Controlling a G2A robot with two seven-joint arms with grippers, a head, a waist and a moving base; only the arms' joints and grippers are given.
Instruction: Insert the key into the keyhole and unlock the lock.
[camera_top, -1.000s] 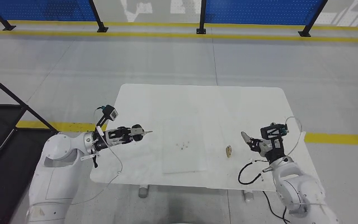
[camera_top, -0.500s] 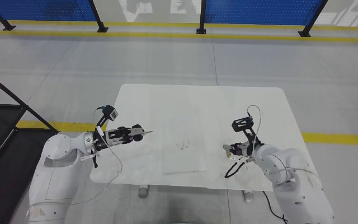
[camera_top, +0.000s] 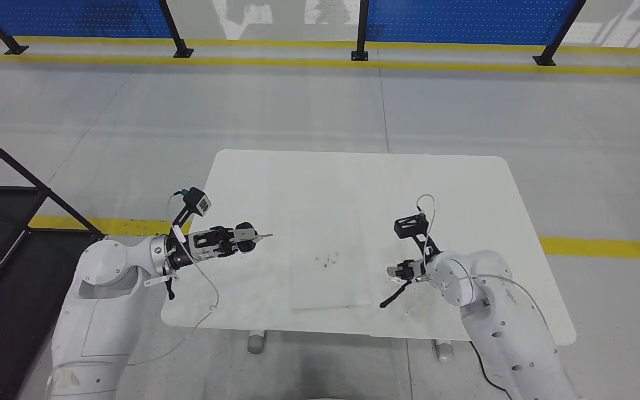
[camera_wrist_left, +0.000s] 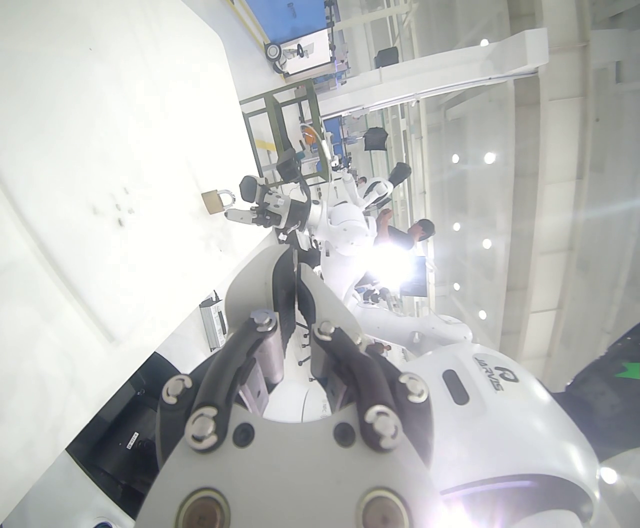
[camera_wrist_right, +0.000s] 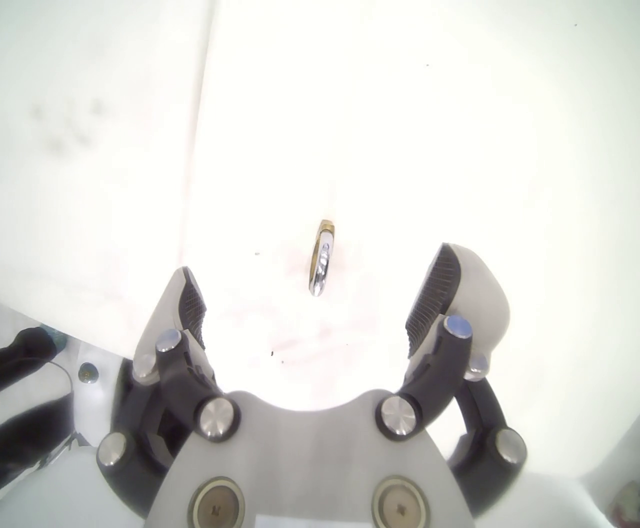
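Note:
A small brass padlock (camera_wrist_right: 322, 256) with a silver shackle stands on edge on the white table (camera_top: 300, 180). My right gripper (camera_wrist_right: 315, 270) is open, its fingers on either side of the padlock and not touching it. The left wrist view shows that padlock (camera_wrist_left: 215, 201) with the right gripper (camera_wrist_left: 239, 202) just behind its shackle. In the top view the right gripper (camera_top: 402, 270) is near the table's front right. My left gripper (camera_top: 250, 238) hovers over the table's left edge, shut on the key (camera_top: 264, 237), a thin sliver that sticks out toward the table's middle.
A thin white sheet (camera_top: 330, 230) lies on the table's middle, with a few dark specks (camera_top: 328, 260) on it. The right arm's black cable (camera_top: 392, 295) hangs over the tabletop. Bare tabletop lies between the two grippers.
The right arm swung in from the table's right edge toward the middle and brought its open gripper around the padlock. The left arm and the key have not moved.

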